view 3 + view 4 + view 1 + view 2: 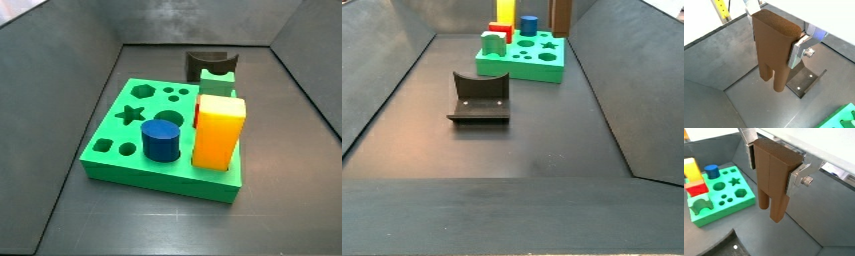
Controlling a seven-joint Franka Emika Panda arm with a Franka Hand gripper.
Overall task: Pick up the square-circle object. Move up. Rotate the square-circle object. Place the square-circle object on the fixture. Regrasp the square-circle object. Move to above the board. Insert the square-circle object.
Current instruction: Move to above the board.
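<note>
In both wrist views my gripper (774, 37) (774, 168) is shut on the square-circle object (771, 57) (774, 188), a long dark-brown peg. The silver fingers (796, 178) clamp its thick upper end, and its narrower end hangs down, clear of the floor. The fixture (807, 80) (480, 95) (210, 65) stands on the floor below and beside the peg's lower tip. The green board (724, 195) (140, 135) (529, 55) (841, 117) lies off to one side. Neither side view shows the gripper; a dark-brown strip (563, 12) at the top edge looks like the peg's lower end.
On the board stand a blue cylinder (163, 138) (711, 170), a tall yellow-orange block (219, 130) (691, 167) and a red block (697, 188). Grey sloping walls (67, 90) enclose the work floor on all sides.
</note>
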